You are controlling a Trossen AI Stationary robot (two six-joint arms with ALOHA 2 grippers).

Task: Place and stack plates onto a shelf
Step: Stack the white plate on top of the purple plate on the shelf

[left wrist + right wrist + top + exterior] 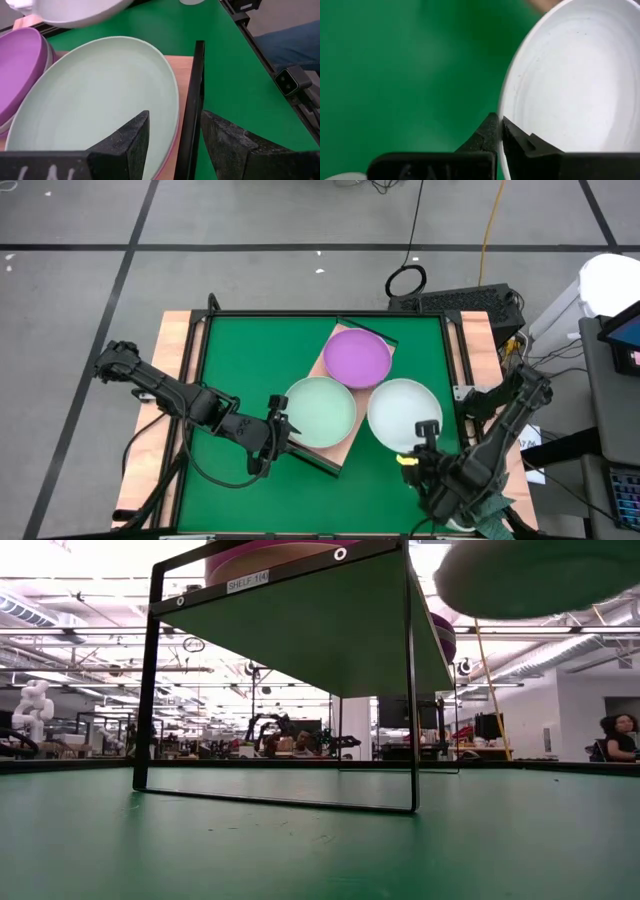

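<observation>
The shelf (345,442) stands slantwise on the green mat, a light board on a thin dark frame (410,690). A purple plate (357,356) lies at its far end. A pale mint plate (320,410) tops a stack at its near end, with a pinkish rim showing beneath it (172,145). My left gripper (280,425) is open at the shelf's near-left edge, one finger over the mint plate's rim (127,145) and one outside the frame bar (192,100). My right gripper (422,432) is shut on a whitish plate (405,412) to the right of the shelf. My right gripper (500,120) pinches the whitish plate's near rim (502,107) between its two fingers, one on the inner side and one on the outer. It comes from the table's near right side. The plate (540,575) is lifted clear, about level, at the height of the shelf top.
A wooden table border (175,360) frames the green mat (240,360). Black cables and boxes lie on the floor beyond the far edge (460,300). In the low view the room behind shows desks and a seated person (618,735).
</observation>
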